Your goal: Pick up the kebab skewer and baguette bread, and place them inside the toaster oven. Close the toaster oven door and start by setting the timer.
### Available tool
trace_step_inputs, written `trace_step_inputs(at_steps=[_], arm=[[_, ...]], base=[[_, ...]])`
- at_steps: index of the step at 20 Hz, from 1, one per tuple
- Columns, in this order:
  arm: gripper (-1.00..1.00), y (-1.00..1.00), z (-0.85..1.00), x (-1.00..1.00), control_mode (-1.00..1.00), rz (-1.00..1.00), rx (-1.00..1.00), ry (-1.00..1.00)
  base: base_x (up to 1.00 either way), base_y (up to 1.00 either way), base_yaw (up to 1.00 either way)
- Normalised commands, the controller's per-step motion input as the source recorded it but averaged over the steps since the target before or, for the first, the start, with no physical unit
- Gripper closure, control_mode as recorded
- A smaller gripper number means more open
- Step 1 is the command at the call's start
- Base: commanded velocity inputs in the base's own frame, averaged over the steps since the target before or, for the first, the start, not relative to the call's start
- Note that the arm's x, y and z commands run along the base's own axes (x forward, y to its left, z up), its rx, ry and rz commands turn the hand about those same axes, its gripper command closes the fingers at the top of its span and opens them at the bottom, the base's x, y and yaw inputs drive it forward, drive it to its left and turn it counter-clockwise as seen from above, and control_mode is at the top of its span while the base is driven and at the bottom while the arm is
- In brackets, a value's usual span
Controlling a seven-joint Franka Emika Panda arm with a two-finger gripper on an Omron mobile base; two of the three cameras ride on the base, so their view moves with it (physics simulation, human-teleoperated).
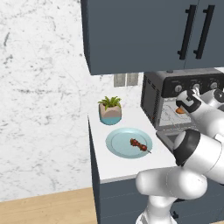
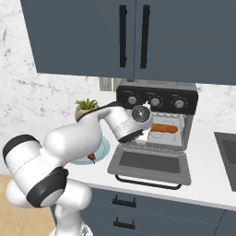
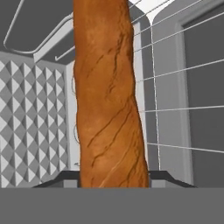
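The orange-brown baguette bread [image 3: 109,109] runs straight up the hand view, and my gripper [image 3: 113,180] is shut on its near end. The loaf [image 2: 164,128] lies inside the toaster oven [image 2: 156,99], over the wire rack [image 3: 183,87]. From the left, my gripper [image 1: 185,104] reaches into the oven mouth and an orange tip of bread [image 1: 179,111] shows beside it. The toaster oven door [image 2: 150,163] hangs open and flat, its black bar handle toward me. The kebab skewer [image 1: 140,145] rests on the pale blue plate [image 1: 118,144] to the oven's left.
A potted plant [image 1: 110,109] stands behind the plate near the wall. Dark blue upper cabinets [image 1: 144,30] hang low above the oven. A sink [image 2: 228,152] lies to the oven's right. The counter's left edge [image 1: 94,148] is close to the plate.
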Motion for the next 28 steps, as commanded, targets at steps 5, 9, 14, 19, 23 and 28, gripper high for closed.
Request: trace_step_inputs(at_steps=[5,9,14,19,23,28], arm=[[-1.0,0.0,0.0,0.0,-1.0,0.0,0.0,0.0],[-1.0,0.0,0.0,0.0,-1.0,0.0,0.0,0.0],[-1.0,0.0,0.0,0.0,-1.0,0.0,0.0,0.0],[-1.0,0.33,0.5,-0.21,-1.0,-0.04,-0.09,0.0],[-1.0,0.34,0.7,-0.12,-1.0,-0.1,-0.12,0.0],[-1.0,0.0,0.78,-0.02,-1.0,-0.09,-0.09,0.07]], base=[[0.0,0.0,0.0],[0.0,0.0,0.0],[0.0,0.0,0.0],[0.0,0.0,0.0],[0.0,0.0,0.0],[0.0,0.0,0.0]])
